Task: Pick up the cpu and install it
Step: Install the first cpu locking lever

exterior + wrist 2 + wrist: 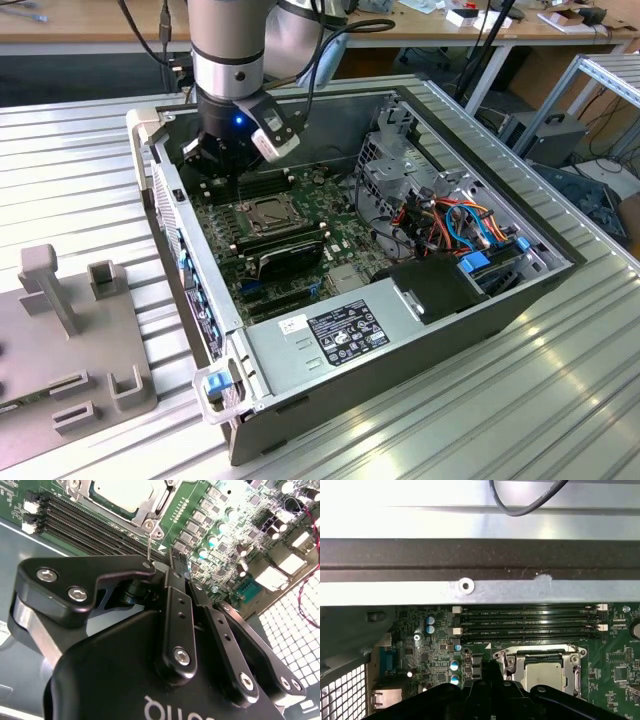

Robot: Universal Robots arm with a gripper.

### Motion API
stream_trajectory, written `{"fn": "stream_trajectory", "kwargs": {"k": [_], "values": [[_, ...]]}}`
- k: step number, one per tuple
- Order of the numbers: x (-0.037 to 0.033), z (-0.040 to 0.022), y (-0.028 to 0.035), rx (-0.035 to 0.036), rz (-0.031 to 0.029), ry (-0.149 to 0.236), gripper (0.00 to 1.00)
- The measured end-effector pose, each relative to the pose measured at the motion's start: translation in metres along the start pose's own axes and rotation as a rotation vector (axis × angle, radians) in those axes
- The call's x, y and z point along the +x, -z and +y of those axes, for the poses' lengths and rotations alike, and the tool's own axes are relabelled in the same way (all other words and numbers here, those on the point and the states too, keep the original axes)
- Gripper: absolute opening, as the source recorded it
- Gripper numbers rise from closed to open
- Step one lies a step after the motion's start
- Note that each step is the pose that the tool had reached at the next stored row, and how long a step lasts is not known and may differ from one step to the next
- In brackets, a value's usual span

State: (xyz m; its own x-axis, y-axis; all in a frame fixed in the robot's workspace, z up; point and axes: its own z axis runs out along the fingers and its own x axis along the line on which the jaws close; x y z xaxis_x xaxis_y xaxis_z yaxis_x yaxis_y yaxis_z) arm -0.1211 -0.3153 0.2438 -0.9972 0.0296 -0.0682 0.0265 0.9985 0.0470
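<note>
I see gripper (175,560) over motherboard (240,525) beside memory slots (85,525), fingers pressed together, empty. Cpu (546,672) seated in socket (540,667); socket frame down.

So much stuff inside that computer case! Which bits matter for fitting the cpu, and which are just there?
Part of the job:
- cpu, lying in the socket
- gripper, beside the socket

Just there:
- memory slots
- power supply
- drive cage
- coloured cables
- grey fixture outside the case
</note>
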Motion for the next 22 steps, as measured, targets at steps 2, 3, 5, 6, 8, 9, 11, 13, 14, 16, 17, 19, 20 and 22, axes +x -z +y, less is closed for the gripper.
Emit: {"fn": "stream_trajectory", "kwargs": {"k": [2, 3, 5, 6, 8, 9, 11, 13, 14, 16, 17, 19, 20, 22], "values": [[-0.0002, 0.0007, 0.0, 0.0, -0.0015, 0.0, 0.11], [-0.0007, 0.001, -0.0001, 0.0, -0.0024, 0.001, 0.11], [-0.0043, 0.0015, -0.0005, -0.0002, -0.0039, 0.002, 0.11], [-0.0081, 0.0017, -0.0008, -0.0003, -0.004, 0.002, 0.11], [-0.0167, 0.0019, -0.0013, -0.0002, -0.0039, 0.002, 0.11], [-0.0192, 0.0019, -0.0016, -0.0003, -0.0039, 0.002, 0.11], [-0.0252, 0.0021, -0.002, -0.0002, -0.0039, 0.002, 0.11], [-0.0276, 0.0021, -0.0021, -0.0002, -0.0039, 0.002, 0.11], [-0.0276, 0.0021, -0.0021, -0.0002, -0.0039, 0.002, 0.11], [-0.0277, 0.0022, -0.0022, -0.0002, -0.0039, 0.001, 0.11], [-0.0278, 0.0022, -0.0022, -0.0002, -0.0039, 0.002, 0.11], [-0.0279, 0.0022, -0.0023, -0.0079, -0.0038, 0.001, 0.11], [-0.0278, 0.0022, -0.0023, -0.0122, -0.0037, 0.001, 0.11], [-0.0278, 0.0021, -0.0024, -0.0266, -0.0033, 0.0, 0.11]]}}
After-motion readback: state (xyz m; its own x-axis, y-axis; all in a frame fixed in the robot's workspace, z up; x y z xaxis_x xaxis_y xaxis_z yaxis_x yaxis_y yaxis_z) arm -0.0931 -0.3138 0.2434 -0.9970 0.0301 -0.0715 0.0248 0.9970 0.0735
